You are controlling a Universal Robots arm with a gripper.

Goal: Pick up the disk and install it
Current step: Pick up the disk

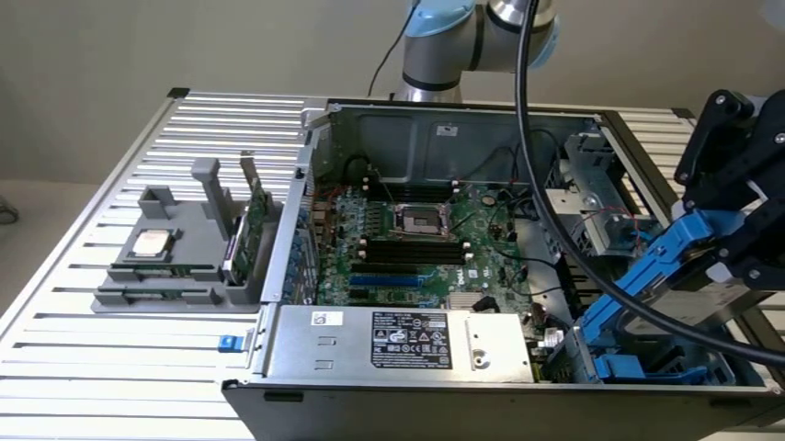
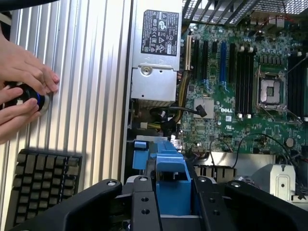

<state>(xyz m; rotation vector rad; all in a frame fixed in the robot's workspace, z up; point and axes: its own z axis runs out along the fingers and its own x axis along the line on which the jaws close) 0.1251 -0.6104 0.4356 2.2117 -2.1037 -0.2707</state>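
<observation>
Hanging tilted over the near right corner of the open computer case (image 1: 429, 119) in the exterior view, the disk (image 1: 668, 276) (image 2: 169, 178) slants along its long axis. Its lower end points down into the case and its upper end rises toward that view's right. The hand (image 1: 742, 253) (image 2: 172, 197) clamps its blue frame. The case lies on the slatted desk (image 1: 123, 367).

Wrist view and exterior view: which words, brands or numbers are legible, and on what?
"DELL": white print on the green motherboard.
Black-and-white label on the silver power supply box: too small to read.
Blue-framed silver-grey disk held in the black gripper: no legible print.
</observation>
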